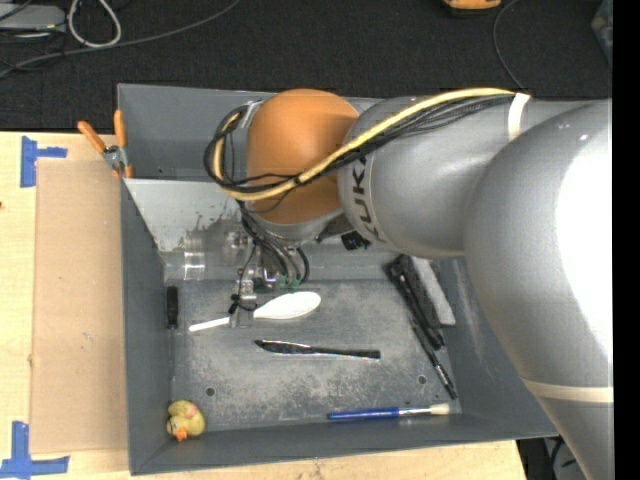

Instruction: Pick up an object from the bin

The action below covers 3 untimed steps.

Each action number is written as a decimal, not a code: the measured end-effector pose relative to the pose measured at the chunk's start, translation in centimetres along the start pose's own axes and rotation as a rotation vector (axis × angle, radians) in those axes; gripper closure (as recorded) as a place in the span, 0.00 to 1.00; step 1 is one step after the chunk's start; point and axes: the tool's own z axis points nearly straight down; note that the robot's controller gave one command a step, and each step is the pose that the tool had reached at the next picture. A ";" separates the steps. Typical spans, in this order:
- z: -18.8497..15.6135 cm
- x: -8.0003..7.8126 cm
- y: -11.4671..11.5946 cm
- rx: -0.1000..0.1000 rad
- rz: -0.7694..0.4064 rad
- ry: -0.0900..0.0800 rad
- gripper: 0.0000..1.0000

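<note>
Camera view: gripper (243, 303) low in the bin (140, 318), left of centre, at the neck of a white plastic spoon (288, 306). We cannot tell whether it is spread or closed. We judge the step to be approach-to-grasp. Next: close across the thin handle, then lift clear of the nearby black utensil (318, 349).

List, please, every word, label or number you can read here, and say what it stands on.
"KU": black letters, turned sideways, on the silver robot arm; the rest of the word is hidden.
No lettering can be read on the grey metal bin or the things in it.
</note>
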 end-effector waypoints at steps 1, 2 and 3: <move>-0.5 -0.2 -0.1 -0.001 0.004 -0.008 0.00; 5.8 0.0 -0.5 -0.001 -0.114 -0.007 0.00; 8.1 -0.3 -0.9 -0.002 -0.158 -0.008 0.00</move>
